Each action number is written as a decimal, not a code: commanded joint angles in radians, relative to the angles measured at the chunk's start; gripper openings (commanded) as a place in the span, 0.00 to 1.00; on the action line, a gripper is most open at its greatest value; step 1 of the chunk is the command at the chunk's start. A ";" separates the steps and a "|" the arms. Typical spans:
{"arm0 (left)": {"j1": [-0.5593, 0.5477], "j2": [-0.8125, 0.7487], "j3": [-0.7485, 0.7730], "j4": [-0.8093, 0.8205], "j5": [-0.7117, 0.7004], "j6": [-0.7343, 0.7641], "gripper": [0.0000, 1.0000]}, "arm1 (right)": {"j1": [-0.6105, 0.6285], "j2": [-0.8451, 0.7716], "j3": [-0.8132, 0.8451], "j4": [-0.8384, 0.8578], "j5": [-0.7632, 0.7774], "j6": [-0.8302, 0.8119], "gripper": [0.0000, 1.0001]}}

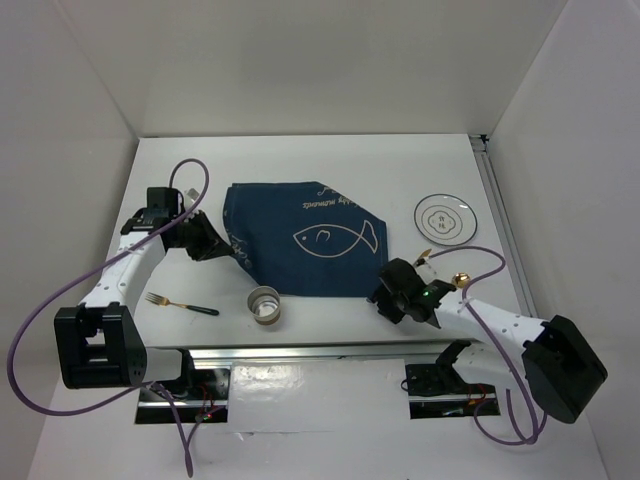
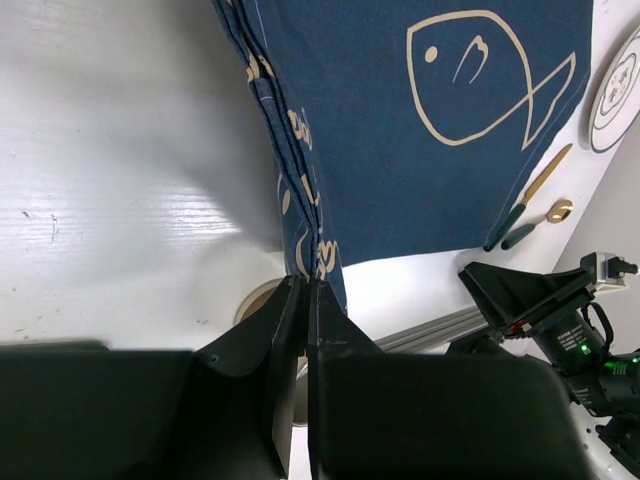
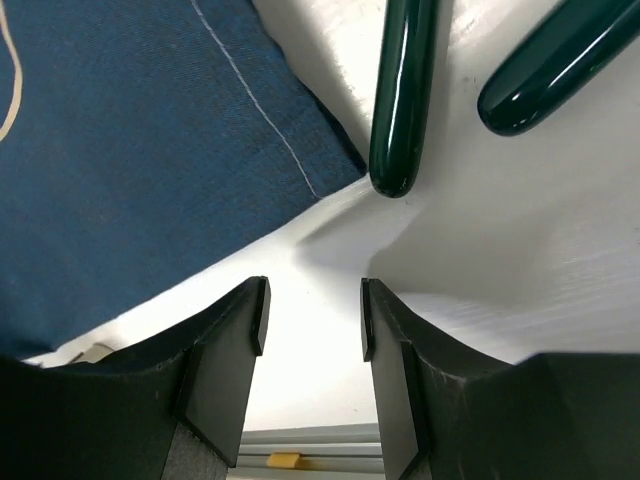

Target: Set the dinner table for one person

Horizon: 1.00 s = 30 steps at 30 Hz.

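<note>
Left wrist view shows the left gripper [image 2: 308, 288] pressed together on a raised fold along the hem of the blue cloth mat [image 2: 400, 200]. Its fingers [image 2: 265, 340] hide all but a tan sliver of the small round cup [image 1: 266, 304] behind them. From the top external view, the fingertips of the right arm are lost under its own wrist.

Right wrist view shows the right gripper [image 3: 312, 310] spread with nothing between its fingers. It is over bare white just off the mat's near right corner. Two dark green handles [image 3: 403, 90] lie just ahead with their far ends cut off, so knife and spoon cannot be told apart there.

The dinner table [image 1: 300, 160] fills the floor of the enclosure, with walls close along its left, far and right edges. The mat lies in the middle, its left edge bunched and lifted. The plate [image 1: 445, 218] sits near the right edge, and the fork [image 1: 180, 303] lies toward the near left corner. Open white surface runs along the far edge and down the left side.
</note>
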 commanded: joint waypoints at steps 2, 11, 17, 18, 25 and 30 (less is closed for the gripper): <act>-0.001 -0.019 0.024 0.026 -0.018 -0.009 0.00 | 0.007 0.040 0.007 0.090 -0.014 0.087 0.53; -0.001 -0.019 0.042 0.007 -0.058 0.000 0.00 | -0.004 0.230 0.096 0.135 0.130 0.107 0.51; 0.019 0.012 0.077 -0.003 -0.037 0.010 0.00 | -0.023 0.338 0.218 0.094 0.211 0.105 0.00; 0.029 0.012 0.105 -0.017 -0.024 0.011 0.00 | -0.032 0.338 0.262 0.078 0.237 0.092 0.00; 0.058 0.053 0.309 -0.123 0.046 0.066 0.00 | -0.043 0.194 0.428 0.051 0.282 -0.181 0.00; 0.080 0.053 0.451 -0.158 0.106 0.054 0.00 | -0.043 0.103 0.573 0.005 0.302 -0.359 0.00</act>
